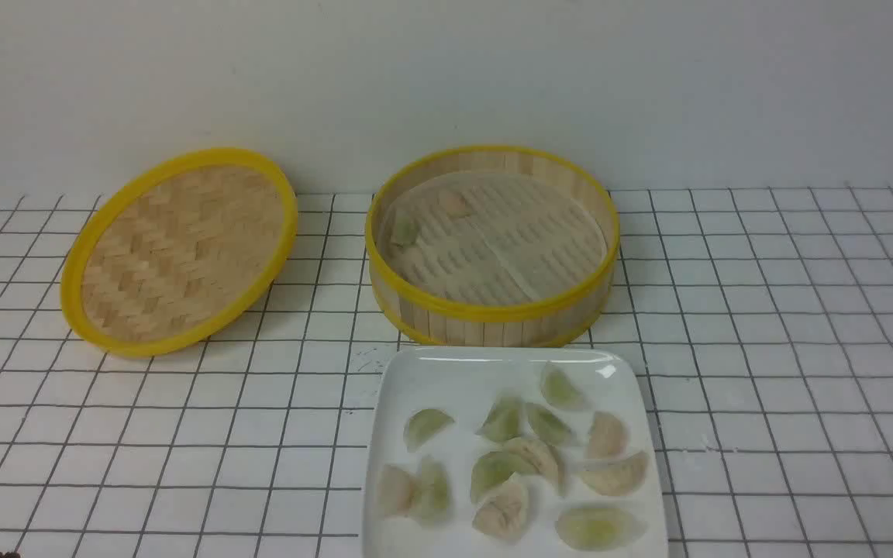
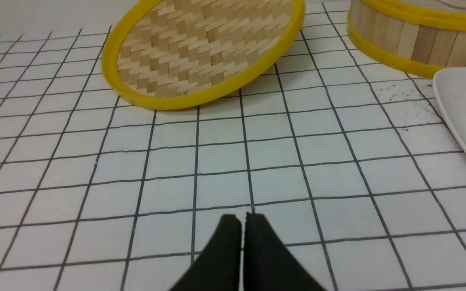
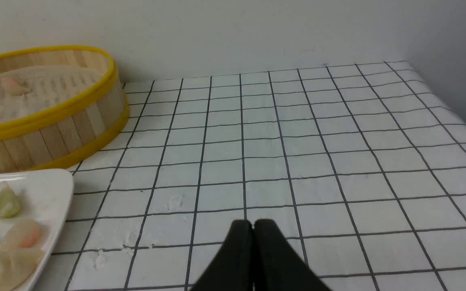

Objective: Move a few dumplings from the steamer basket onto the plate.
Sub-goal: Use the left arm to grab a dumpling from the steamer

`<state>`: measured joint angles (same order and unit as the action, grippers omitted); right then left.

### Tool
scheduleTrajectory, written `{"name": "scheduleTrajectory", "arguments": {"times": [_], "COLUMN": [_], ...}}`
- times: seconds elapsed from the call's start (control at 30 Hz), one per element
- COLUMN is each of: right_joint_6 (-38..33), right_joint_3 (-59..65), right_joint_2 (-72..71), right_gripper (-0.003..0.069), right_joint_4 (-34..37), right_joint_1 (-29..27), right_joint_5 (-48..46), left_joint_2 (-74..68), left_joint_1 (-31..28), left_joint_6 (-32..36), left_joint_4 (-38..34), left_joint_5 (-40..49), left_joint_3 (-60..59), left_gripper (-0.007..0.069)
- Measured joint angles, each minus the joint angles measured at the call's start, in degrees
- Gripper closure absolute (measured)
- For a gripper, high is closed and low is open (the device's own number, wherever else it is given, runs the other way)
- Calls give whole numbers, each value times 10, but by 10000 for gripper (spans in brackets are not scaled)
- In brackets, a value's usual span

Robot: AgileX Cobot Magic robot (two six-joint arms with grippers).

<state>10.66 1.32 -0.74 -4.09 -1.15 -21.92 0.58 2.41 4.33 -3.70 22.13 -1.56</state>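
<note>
The steamer basket (image 1: 493, 324) stands at the back centre and holds a pale green dumpling (image 1: 404, 231) and a pinkish one (image 1: 454, 203) on its left side. The white square plate (image 1: 446, 376) lies just in front of it with several green and pink-beige dumplings (image 1: 502, 422) on it. My left gripper (image 2: 243, 218) is shut and empty above bare tablecloth, left of the plate (image 2: 459, 101). My right gripper (image 3: 253, 224) is shut and empty above bare tablecloth, right of the plate (image 3: 53, 190) and the basket (image 3: 55, 121). Neither gripper shows in the front view.
The shallow herringbone-woven lid (image 1: 179, 248) with a yellow rim leans tilted at the back left; it also shows in the left wrist view (image 2: 204, 48). The gridded tablecloth (image 1: 787, 325) ends at a wall behind and at an edge on the far right (image 3: 451, 105).
</note>
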Motion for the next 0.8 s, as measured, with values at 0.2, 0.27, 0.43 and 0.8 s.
{"name": "scheduleTrajectory", "arguments": {"times": [0.2,0.27,0.43,0.8], "right_joint_6": [0,0,0,0], "right_joint_3": [0,0,0,0], "right_joint_2": [0,0,0,0], "right_gripper": [673,673,673,673], "right_joint_4": [0,0,0,0], "right_joint_1": [0,0,0,0], "right_joint_5": [0,0,0,0], "left_joint_2": [0,0,0,0], "left_joint_1": [0,0,0,0], "left_joint_6": [0,0,0,-12], "left_joint_4": [0,0,0,-55], "left_joint_5": [0,0,0,-125], "left_joint_3": [0,0,0,-3], "left_gripper": [631,631,631,631]}}
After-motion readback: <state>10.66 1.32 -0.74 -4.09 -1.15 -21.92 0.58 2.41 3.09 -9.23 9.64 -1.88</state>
